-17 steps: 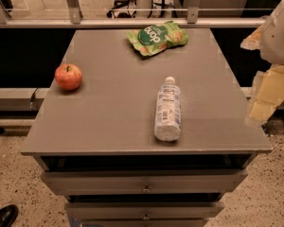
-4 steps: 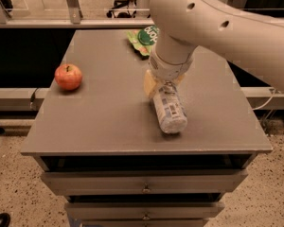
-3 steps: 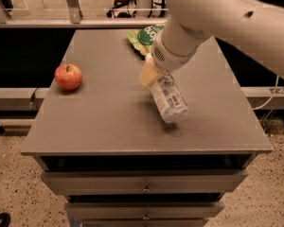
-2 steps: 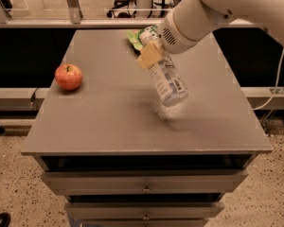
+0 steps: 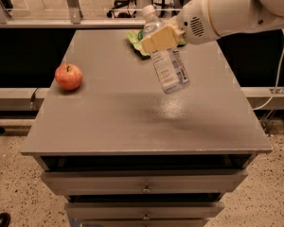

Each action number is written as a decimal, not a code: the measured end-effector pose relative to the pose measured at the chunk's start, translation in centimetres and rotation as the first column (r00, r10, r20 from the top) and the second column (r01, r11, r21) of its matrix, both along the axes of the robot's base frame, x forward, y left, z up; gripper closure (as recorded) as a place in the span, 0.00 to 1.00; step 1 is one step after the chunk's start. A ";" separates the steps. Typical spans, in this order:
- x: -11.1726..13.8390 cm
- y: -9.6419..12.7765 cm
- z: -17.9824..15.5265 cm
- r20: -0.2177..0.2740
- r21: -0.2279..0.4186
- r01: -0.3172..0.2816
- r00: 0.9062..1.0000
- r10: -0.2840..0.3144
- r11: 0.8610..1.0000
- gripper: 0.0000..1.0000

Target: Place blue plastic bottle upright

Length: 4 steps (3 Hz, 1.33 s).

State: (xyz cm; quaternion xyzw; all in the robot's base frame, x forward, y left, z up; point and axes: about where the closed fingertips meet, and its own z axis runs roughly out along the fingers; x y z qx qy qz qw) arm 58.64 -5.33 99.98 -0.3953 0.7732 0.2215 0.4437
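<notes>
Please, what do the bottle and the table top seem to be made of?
The blue plastic bottle, held tilted above the table top by the pincer, looks like clear bluish plastic, glossy, see-through below its label. The table top looks grey and matte with a dull sheen: laminate or painted board, I cannot tell.

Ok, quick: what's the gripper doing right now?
Gripper: over the far middle of the grey table, jaws shut on the slim clear bluish plastic bottle, held tilted in the air, cap end up.
</notes>
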 end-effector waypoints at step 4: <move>1.4 0.7 2.5 0.254 0.107 -0.076 0.966 0.046 0.991 1.00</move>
